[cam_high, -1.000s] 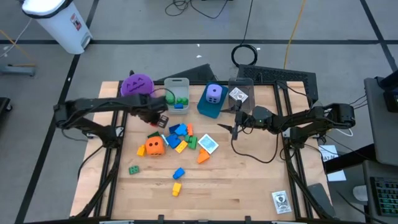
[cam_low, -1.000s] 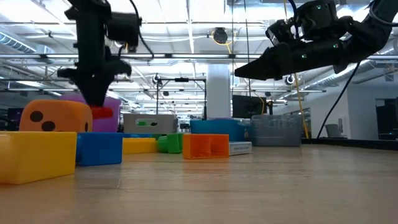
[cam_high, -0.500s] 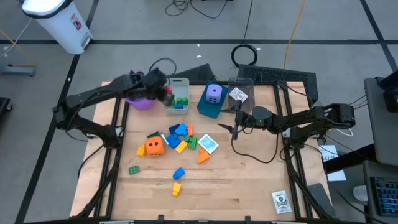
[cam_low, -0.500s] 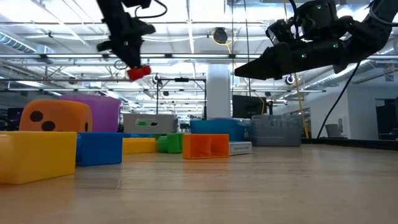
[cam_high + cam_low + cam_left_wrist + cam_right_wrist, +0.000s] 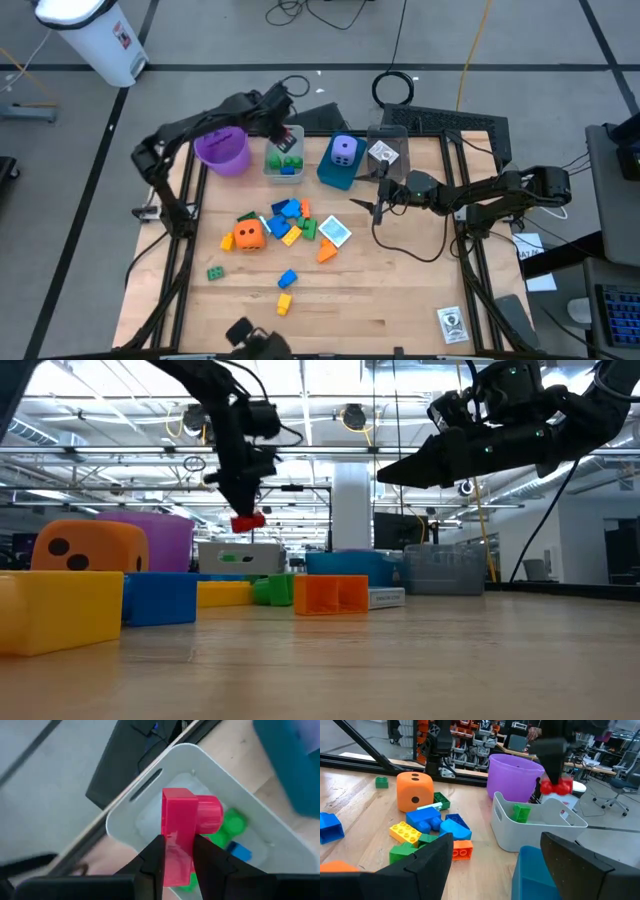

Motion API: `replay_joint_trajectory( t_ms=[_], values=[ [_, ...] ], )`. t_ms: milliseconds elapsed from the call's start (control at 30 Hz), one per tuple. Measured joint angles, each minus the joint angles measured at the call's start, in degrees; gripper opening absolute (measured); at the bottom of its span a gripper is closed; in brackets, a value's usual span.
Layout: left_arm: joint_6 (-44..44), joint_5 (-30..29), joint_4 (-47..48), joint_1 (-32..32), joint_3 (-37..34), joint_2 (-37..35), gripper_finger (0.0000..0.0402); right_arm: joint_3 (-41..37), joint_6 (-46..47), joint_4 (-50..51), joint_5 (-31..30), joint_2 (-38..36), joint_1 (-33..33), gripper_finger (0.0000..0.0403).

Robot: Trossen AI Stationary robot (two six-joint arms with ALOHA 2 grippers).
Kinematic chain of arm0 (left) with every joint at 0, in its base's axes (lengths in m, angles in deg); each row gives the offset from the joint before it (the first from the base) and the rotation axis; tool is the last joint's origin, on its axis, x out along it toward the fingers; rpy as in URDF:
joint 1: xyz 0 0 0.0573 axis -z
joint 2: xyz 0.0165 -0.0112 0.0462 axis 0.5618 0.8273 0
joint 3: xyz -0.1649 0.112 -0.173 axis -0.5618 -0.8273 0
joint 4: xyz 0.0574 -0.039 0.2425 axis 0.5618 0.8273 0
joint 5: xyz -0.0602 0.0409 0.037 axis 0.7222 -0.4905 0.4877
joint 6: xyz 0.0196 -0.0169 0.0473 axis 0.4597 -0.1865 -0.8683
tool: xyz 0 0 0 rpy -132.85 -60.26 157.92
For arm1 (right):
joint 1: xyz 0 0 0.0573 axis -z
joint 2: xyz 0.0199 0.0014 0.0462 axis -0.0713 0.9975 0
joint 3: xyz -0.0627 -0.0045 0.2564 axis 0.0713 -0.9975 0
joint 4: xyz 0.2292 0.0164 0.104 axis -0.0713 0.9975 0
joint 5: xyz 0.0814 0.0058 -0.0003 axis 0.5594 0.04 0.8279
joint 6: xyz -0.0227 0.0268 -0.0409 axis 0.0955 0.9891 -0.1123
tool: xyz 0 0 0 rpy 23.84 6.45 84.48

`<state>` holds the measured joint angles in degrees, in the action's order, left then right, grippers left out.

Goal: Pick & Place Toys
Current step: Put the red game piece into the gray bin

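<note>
Red brick (image 5: 182, 835) hangs above green, blue bricks (image 5: 288, 163) (binned).

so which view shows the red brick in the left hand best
The left wrist view: the red brick fills the picture, pinched in the left hand over the grey bin. The low and right wrist views show it small; the high view barely shows it.

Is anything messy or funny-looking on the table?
Nothing looks broken. Loose bricks lie jumbled mid-table, one green brick sits off alone, and a card lies near the table's corner.
</note>
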<state>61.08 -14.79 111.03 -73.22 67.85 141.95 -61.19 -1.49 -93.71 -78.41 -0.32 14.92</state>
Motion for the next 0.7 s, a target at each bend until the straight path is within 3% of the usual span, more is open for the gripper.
replay_joint_trajectory(
  t_ms=[267, 700],
  values=[
    [-11.75, 0.14, 0.13, -1.59, 1.58, 5.76, 0.0088, 0.00, 0.00, 0.02, 0.00, 0.00, 0.00, 0.0288],
    [-13.68, -0.14, 0.09, -3.23, 1.58, 10.39, 0.0088, 0.01, 0.02, 0.24, 0.01, 0.00, 0.00, 0.0288]
  ],
)
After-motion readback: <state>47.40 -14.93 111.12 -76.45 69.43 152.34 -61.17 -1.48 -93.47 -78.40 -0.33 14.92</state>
